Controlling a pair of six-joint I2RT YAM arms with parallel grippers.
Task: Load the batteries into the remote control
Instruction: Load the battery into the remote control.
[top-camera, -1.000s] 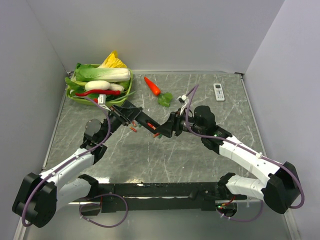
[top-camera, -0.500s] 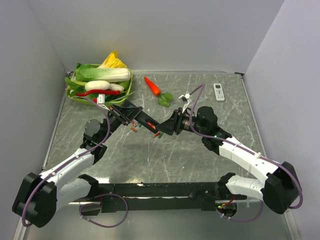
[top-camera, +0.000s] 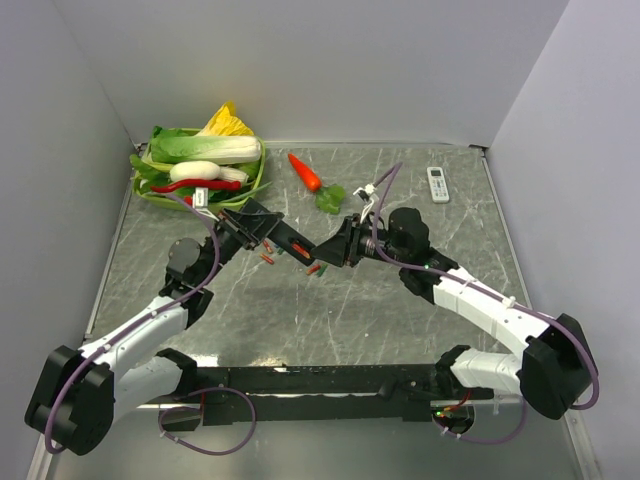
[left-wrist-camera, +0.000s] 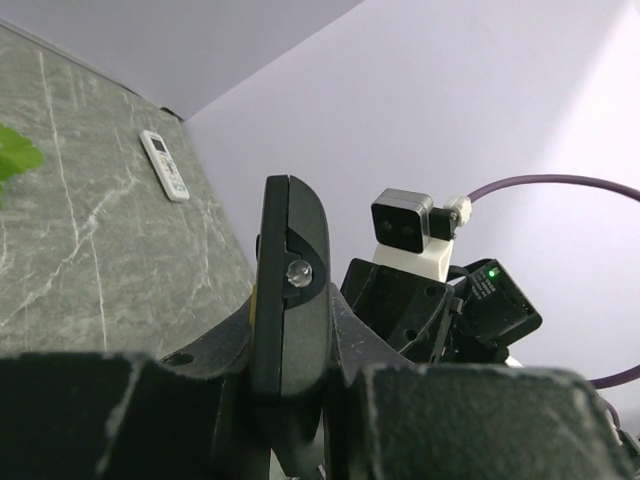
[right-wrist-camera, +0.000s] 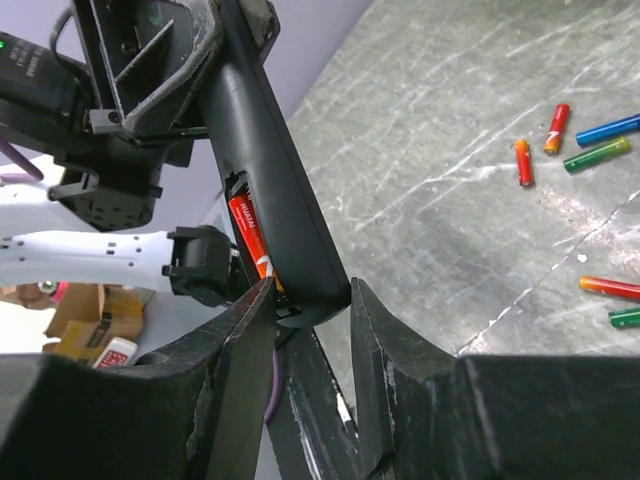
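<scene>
My left gripper (top-camera: 258, 228) is shut on the black remote control (top-camera: 287, 240) and holds it slanted above the table; the left wrist view shows it edge-on (left-wrist-camera: 290, 280) between the fingers. My right gripper (top-camera: 335, 250) pinches the remote's free end (right-wrist-camera: 285, 200). One finger (right-wrist-camera: 240, 340) rests against a red battery (right-wrist-camera: 245, 235) in the open compartment, the other (right-wrist-camera: 385, 330) against the remote's opposite face. Several loose batteries lie on the table: red (right-wrist-camera: 557, 128), orange (right-wrist-camera: 522, 162), blue (right-wrist-camera: 608, 130), green (right-wrist-camera: 596, 155).
A green tray (top-camera: 147, 190) of vegetables stands at the back left. A carrot (top-camera: 305, 172) and a green leaf (top-camera: 330, 198) lie at the back middle. A white remote (top-camera: 437, 184) lies back right. Walls close in three sides.
My right gripper has shifted slightly up and back along the remote's end. The left arm and the remote have stayed nearly still.
</scene>
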